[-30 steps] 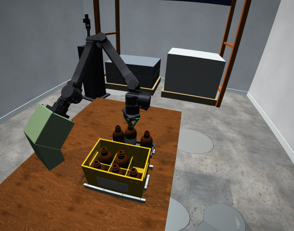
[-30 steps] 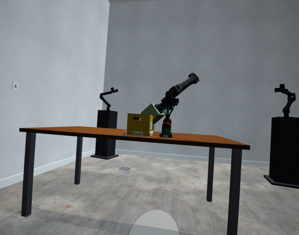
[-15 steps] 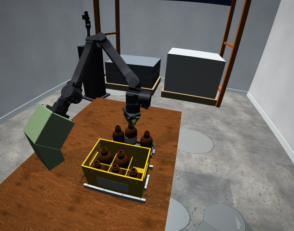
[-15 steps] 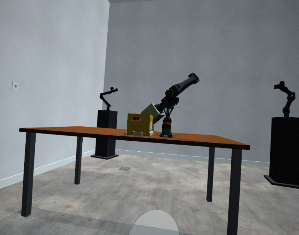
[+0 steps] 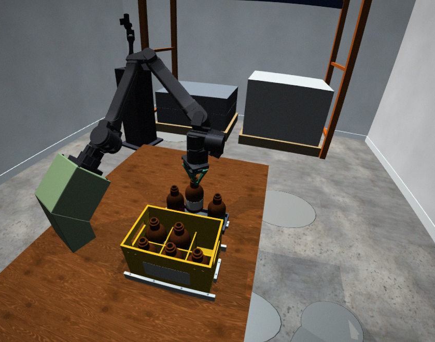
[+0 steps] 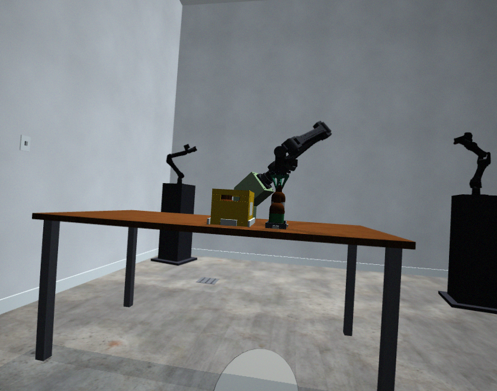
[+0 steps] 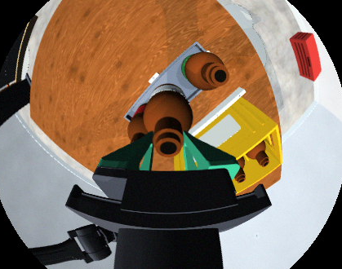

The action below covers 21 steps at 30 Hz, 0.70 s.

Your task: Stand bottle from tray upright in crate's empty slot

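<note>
My gripper (image 5: 194,179) (image 6: 278,184) (image 7: 168,135) is shut on the neck of the middle brown bottle (image 5: 194,197) (image 6: 277,205) (image 7: 166,114). The bottle hangs upright, a little above the small grey tray (image 5: 226,222) (image 6: 276,224) (image 7: 161,84). Two more bottles stand on the tray, one to the left (image 5: 174,198) and one to the right (image 5: 216,205) (image 7: 206,71). The yellow crate (image 5: 135,230) (image 6: 231,206) (image 7: 247,130) stands just in front of the tray. It holds several bottles. Its back right slot (image 5: 206,236) is empty.
The green block of the arm's base (image 5: 71,198) hangs over the table's left side. The wooden table (image 5: 62,294) (image 6: 345,232) ends close to the right of the crate. Grey blocks on pallets (image 5: 287,107) stand behind the table. A red box (image 7: 304,55) lies on the floor.
</note>
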Tool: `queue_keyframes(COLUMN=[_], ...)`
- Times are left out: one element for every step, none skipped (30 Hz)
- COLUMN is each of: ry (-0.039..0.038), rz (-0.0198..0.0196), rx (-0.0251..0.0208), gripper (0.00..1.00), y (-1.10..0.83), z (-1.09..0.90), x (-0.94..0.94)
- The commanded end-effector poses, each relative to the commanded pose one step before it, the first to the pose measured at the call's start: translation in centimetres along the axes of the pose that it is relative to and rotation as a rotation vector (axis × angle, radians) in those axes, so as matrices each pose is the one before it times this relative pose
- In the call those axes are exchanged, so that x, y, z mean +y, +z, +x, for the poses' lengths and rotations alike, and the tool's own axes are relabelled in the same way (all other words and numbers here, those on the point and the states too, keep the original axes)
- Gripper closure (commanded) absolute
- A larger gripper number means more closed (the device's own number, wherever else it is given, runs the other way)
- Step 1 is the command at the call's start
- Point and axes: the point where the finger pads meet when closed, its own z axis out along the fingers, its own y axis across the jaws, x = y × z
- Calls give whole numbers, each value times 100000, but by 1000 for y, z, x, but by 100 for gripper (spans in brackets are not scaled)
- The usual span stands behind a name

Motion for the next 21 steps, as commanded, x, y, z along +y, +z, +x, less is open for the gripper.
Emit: queue_keyframes(ry=[-4070,-8,-7,-7,-7,-7,-6,-6,-6,28,0,0,377,-86,-113,-105,-87,-47,-3,-3,-3], rz=[4446,9,11,11,11,8,7,11,15,-8,0,0,-217,37,91,80,64,23,4,9,5], rx=[-3558,4,5,5,7,3,2,7,12,32,0,0,254,-70,-42,-45,-39,-35,2,8,3], gripper=[100,100,100,100,100,100,100,100,100,100,100,100,100,100,100,100,100,100,100,100,100], y=[-2584,-121,-119,-117,-114,-110,-107,-103,-99,-84,0,0,29,-111,-114,-107,-96,-78,-59,-53,-48], z=[-2024,-16,-15,-15,-14,-15,-14,-13,-11,0,0,0,110,-40,-40,-38,-33,-24,-8,-6,-6], x=[-1040,-16,-16,-15,-15,-14,-14,-14,-14,-21,0,0,-93,9,9,10,7,2,-8,-8,-6])
